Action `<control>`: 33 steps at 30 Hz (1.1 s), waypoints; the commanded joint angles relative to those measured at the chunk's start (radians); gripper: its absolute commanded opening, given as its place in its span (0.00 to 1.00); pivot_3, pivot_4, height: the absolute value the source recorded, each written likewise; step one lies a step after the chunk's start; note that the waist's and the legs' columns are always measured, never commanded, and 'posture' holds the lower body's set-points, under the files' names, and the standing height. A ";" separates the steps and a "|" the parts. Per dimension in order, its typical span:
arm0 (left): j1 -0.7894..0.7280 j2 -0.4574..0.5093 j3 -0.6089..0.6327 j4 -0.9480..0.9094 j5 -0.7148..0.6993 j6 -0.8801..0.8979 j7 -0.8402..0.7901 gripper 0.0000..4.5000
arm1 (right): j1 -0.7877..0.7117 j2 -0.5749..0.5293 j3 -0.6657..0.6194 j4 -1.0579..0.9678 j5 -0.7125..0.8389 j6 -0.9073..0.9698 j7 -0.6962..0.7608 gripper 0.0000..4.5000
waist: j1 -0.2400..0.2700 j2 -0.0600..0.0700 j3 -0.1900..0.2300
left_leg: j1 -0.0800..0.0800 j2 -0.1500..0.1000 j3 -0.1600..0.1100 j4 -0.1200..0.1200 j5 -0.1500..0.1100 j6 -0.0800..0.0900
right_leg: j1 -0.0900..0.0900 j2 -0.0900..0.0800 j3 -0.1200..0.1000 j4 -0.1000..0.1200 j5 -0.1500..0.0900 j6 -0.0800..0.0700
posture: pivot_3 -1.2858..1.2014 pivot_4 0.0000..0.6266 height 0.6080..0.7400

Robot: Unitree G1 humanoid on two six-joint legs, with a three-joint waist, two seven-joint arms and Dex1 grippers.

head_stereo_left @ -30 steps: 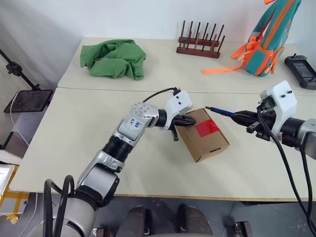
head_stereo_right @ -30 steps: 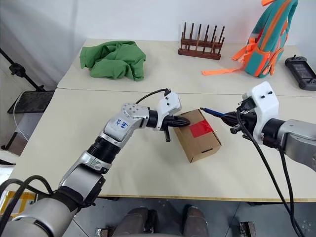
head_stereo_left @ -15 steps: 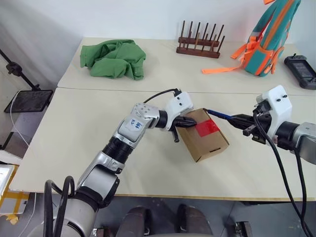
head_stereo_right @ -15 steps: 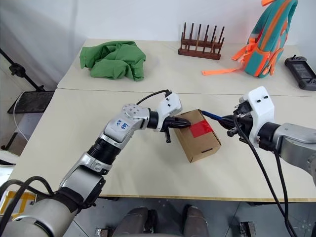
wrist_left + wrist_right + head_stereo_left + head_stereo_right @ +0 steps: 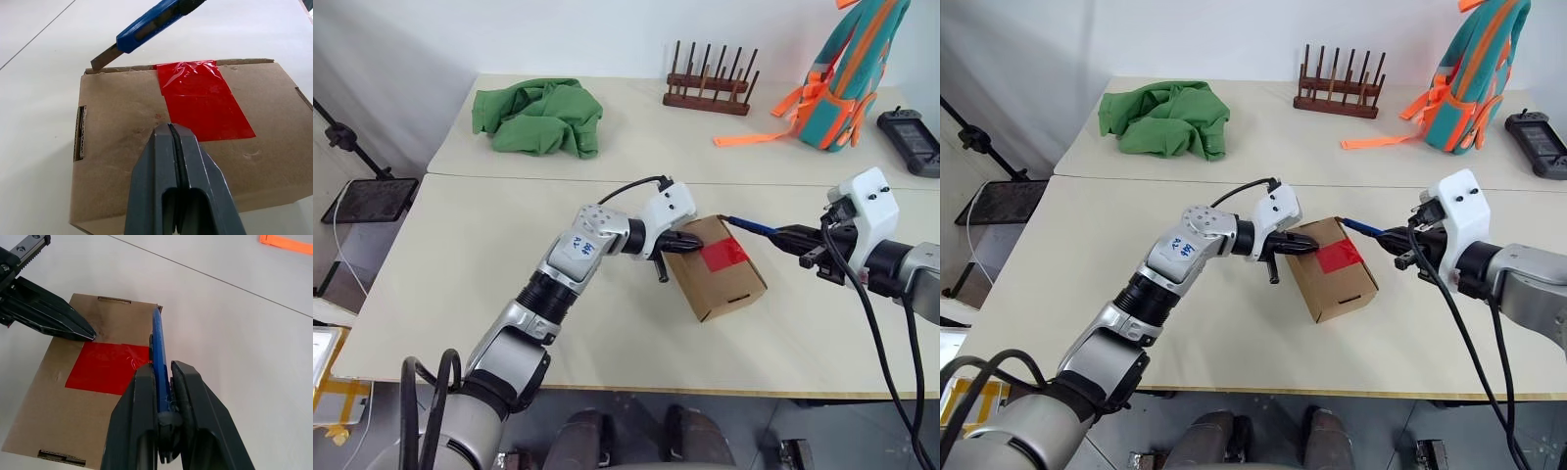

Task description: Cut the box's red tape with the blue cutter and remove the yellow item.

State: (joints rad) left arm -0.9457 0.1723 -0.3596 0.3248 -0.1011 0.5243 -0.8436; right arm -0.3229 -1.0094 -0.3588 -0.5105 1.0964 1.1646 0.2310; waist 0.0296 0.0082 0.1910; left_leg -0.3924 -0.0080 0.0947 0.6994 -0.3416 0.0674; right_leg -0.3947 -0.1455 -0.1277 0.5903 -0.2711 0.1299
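The brown box (image 5: 720,279) lies closed on the near table, with the red tape (image 5: 724,255) across its top. My left gripper (image 5: 171,128) is shut with nothing in it, its tips resting on the box top beside the tape. My right gripper (image 5: 163,369), to the right of the box, is shut on the blue cutter (image 5: 157,340). The cutter's blade tip (image 5: 100,61) touches the box's far top edge, at the corner, away from the tape. The yellow item is hidden.
On the far table lie a green cloth (image 5: 540,117), a wooden peg rack (image 5: 710,83), a teal and orange backpack (image 5: 852,69) and a black gadget (image 5: 909,140). A seam (image 5: 509,176) separates the two tables. Bare tabletop surrounds the box.
The right gripper with the cutter has shifted only slightly, dipping towards the box's far edge. The left gripper has stayed on the box top.
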 commanded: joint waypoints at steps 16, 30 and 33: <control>0.007 0.014 -0.041 -0.004 0.060 -0.025 -0.003 0.00 | 0.009 0.007 -0.044 -0.033 0.114 0.092 -0.022 0.03 | -0.001 0.000 0.000 | 0.000 0.000 0.000 0.000 0.000 0.000 | 0.000 0.000 0.000 0.000 0.000 0.000 | 0.52 0.24 1.00; 0.025 0.028 -0.185 0.148 0.231 -0.223 -0.057 0.00 | -0.416 -0.130 0.169 0.312 0.436 0.445 -0.169 0.03 | -0.005 0.001 -0.005 | 0.003 0.002 -0.001 0.000 -0.001 -0.001 | 0.002 -0.006 0.010 -0.002 0.000 -0.003 | 0.52 0.24 1.00; 0.027 0.009 -0.181 0.169 0.238 -0.233 -0.060 0.00 | -0.500 -0.189 0.268 0.387 0.510 0.450 -0.203 0.03 | -0.002 0.001 -0.006 | 0.003 0.002 -0.002 0.000 -0.001 -0.001 | 0.002 -0.007 0.010 -0.005 0.000 -0.003 | 0.52 0.24 1.00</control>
State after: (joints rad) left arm -0.9721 0.1880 -0.4614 0.4005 0.0745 0.2631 -0.8816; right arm -0.7875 -1.1675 -0.1303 -0.1427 1.5129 1.5986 0.0250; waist 0.0273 0.0089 0.1847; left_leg -0.3893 -0.0056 0.0928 0.6995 -0.3428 0.0661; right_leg -0.3926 -0.1526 -0.1180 0.5852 -0.2711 0.1270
